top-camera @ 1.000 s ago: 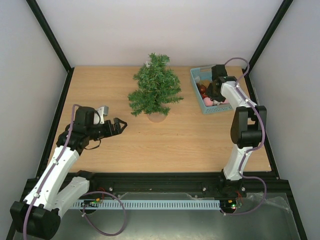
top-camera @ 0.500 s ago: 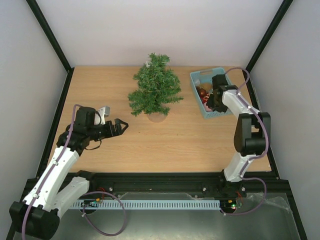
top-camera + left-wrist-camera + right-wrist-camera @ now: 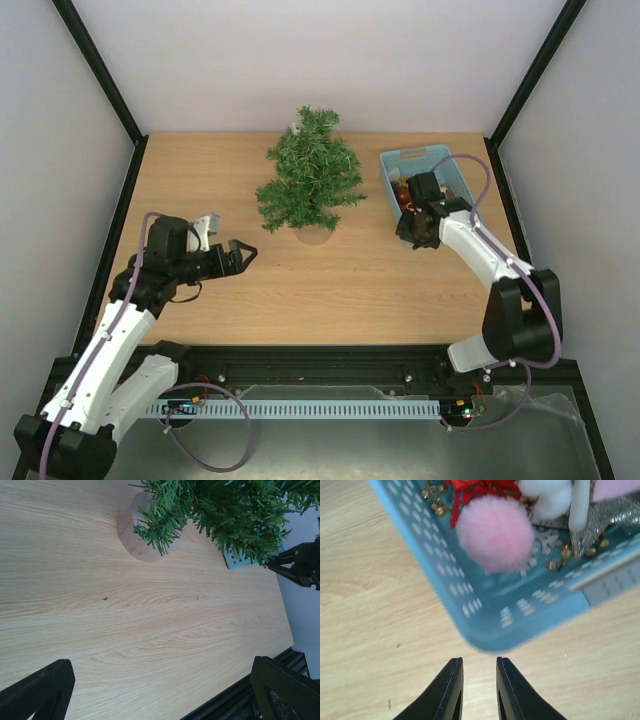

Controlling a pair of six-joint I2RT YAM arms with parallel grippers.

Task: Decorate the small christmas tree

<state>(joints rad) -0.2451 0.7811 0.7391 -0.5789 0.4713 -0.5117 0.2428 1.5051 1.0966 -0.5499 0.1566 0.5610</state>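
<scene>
Just 1 tree (image 3: 310, 185), 1 basket (image 3: 388, 172), 2 hands.

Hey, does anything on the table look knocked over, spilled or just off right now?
Nothing stands out. The small christmas tree stands upright on its round base, bare of ornaments. The light-blue basket sits flat with its decorations inside, including a pink pom-pom. Nothing has spilled onto the table.

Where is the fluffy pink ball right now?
The fluffy pink pom-pom ball lies inside the light-blue plastic basket, near its corner beside a red star ornament, on the table's far right in the right wrist view.
</scene>
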